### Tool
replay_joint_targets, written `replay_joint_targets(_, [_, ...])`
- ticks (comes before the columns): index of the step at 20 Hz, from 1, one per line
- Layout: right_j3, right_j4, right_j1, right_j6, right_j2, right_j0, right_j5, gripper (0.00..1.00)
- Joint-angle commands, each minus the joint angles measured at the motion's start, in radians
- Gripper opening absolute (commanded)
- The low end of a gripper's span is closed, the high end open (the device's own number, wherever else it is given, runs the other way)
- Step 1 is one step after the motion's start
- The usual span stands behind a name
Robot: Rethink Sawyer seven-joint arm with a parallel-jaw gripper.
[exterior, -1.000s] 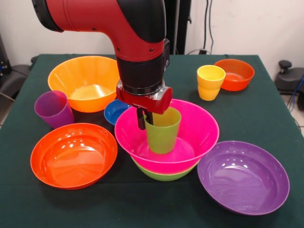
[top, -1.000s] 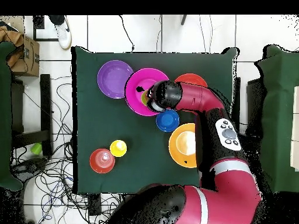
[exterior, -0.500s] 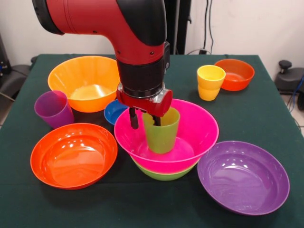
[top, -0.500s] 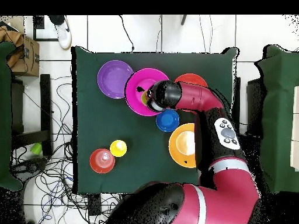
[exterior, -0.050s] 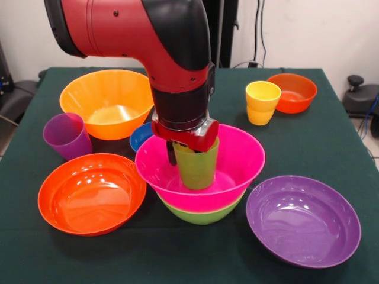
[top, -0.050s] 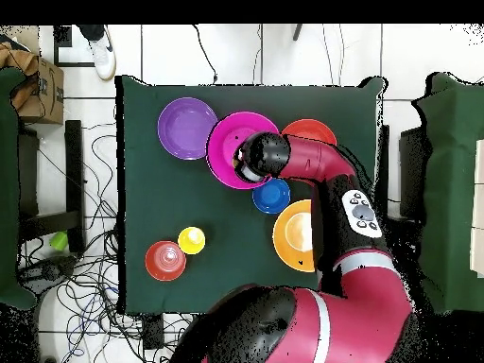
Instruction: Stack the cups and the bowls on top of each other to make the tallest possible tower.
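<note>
The tower is a lime green bowl [exterior, -0.050s: 201, 214] with a pink bowl [exterior, -0.050s: 237, 160] nested in it, tilted, and a green cup [exterior, -0.050s: 196, 168] standing upright inside. My gripper [exterior, -0.050s: 180, 158] is down at the cup's rim, its red flange right on top of it. In the overhead view the wrist [top, -0.050s: 255, 156] covers the cup over the pink bowl [top, -0.050s: 222, 146]. Loose on the cloth are a purple cup [exterior, -0.050s: 66, 136], a yellow cup [exterior, -0.050s: 262, 102], a small red-orange bowl [exterior, -0.050s: 294, 93] and a small blue bowl [exterior, -0.050s: 141, 137].
A large orange bowl [exterior, -0.050s: 106, 103] sits back left, a large red-orange bowl [exterior, -0.050s: 92, 192] front left and a purple bowl [exterior, -0.050s: 303, 220] front right, all close around the tower. The green table [exterior, -0.050s: 331, 148] has drop-off edges on every side.
The gripper has come lower onto the green cup. The pink bowl, with the cup in it, has shifted left and tipped on the lime bowl.
</note>
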Motion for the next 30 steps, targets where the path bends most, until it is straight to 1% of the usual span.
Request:
replay_joint_targets(1, [0.015,0.012,0.009,0.061,0.018,0.022,-0.025,1.0])
replay_joint_targets(3, [0.033,0.02,-0.016,0.059,0.021,0.021,-0.008,1.0])
replay_joint_targets(8, [0.038,0.02,-0.029,0.038,0.021,0.01,0.009,1.0])
replay_joint_targets(12, [0.076,0.033,-0.095,0.026,0.018,0.001,0.07,1.0])
replay_joint_targets(15, [0.086,0.045,-0.145,0.025,0.009,0.004,0.138,1.0])
replay_joint_targets(19, [0.084,0.06,-0.174,0.012,0.01,0.0,0.197,1.0])
replay_joint_targets(24, [0.097,0.082,-0.213,0.003,0.015,-0.008,0.248,1.0])
replay_joint_targets(28, [0.08,0.093,-0.249,-0.003,0.007,-0.01,0.329,1.0])
replay_joint_targets(30, [0.071,0.089,-0.262,-0.025,0.004,-0.022,0.363,1.0])
